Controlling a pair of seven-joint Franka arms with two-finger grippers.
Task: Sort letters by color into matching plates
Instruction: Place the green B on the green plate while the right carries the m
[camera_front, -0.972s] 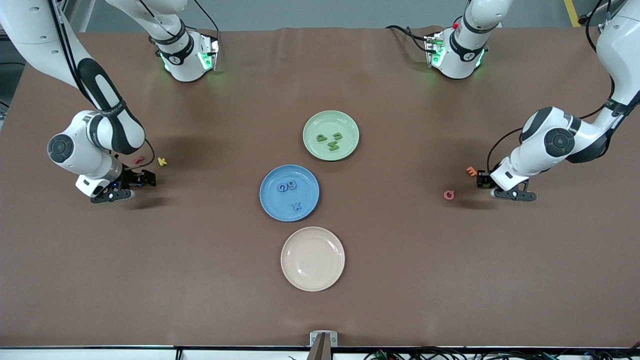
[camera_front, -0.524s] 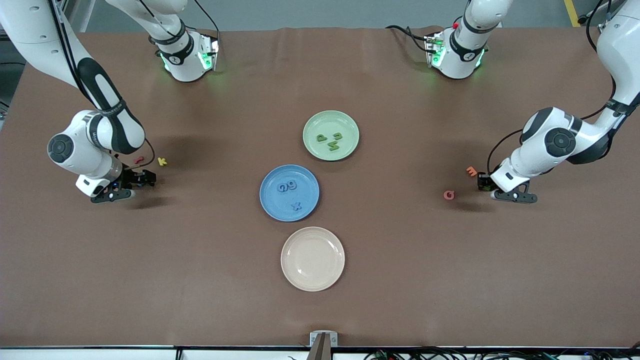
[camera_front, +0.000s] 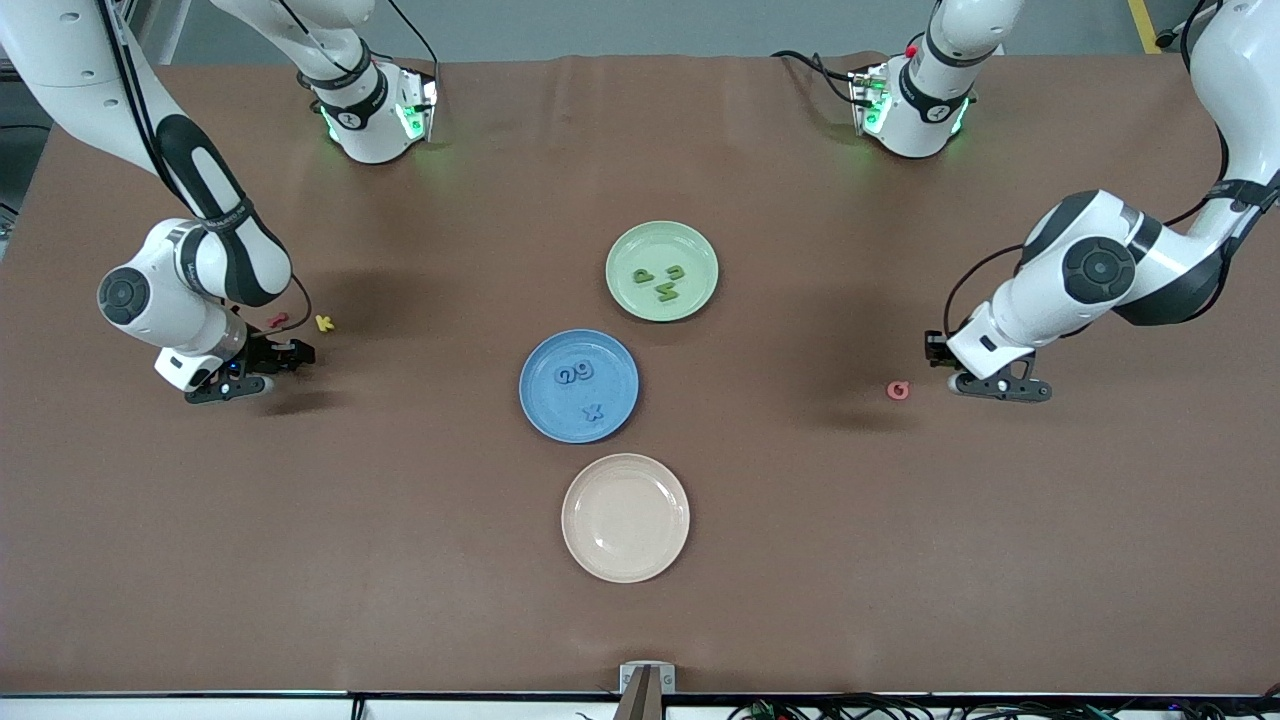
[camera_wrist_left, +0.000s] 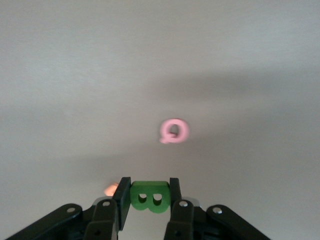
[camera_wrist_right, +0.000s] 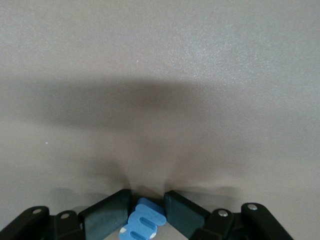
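The left tool (camera_wrist_left: 148, 196) is clenched on a green letter (camera_wrist_left: 149, 196), a B shape, and is held well above the brown counter (camera_front: 400, 560) toward the left arm's end, beside a pink letter (camera_front: 898, 390) lying flat there (a scrap of orange is glimpsed past one finger in the left wrist view, shape not readable). The right tool (camera_wrist_right: 146, 216) is clenched on a blue letter (camera_wrist_right: 143, 222), ridged along one edge, low at the counter toward the right arm's end; whether the piece is clear of the surface cannot be told. A red letter (camera_front: 277, 321) and a yellow letter (camera_front: 323, 322) are seen just beside that tool.

At mid-counter, three green letters (camera_front: 660, 280) lie in the green plate (camera_front: 700, 250). Nearer the front camera, three blue letters (camera_front: 580, 385) lie in the blue plate (camera_front: 545, 412), two together and an X apart. The beige plate (camera_front: 600, 560) is nearest the camera.
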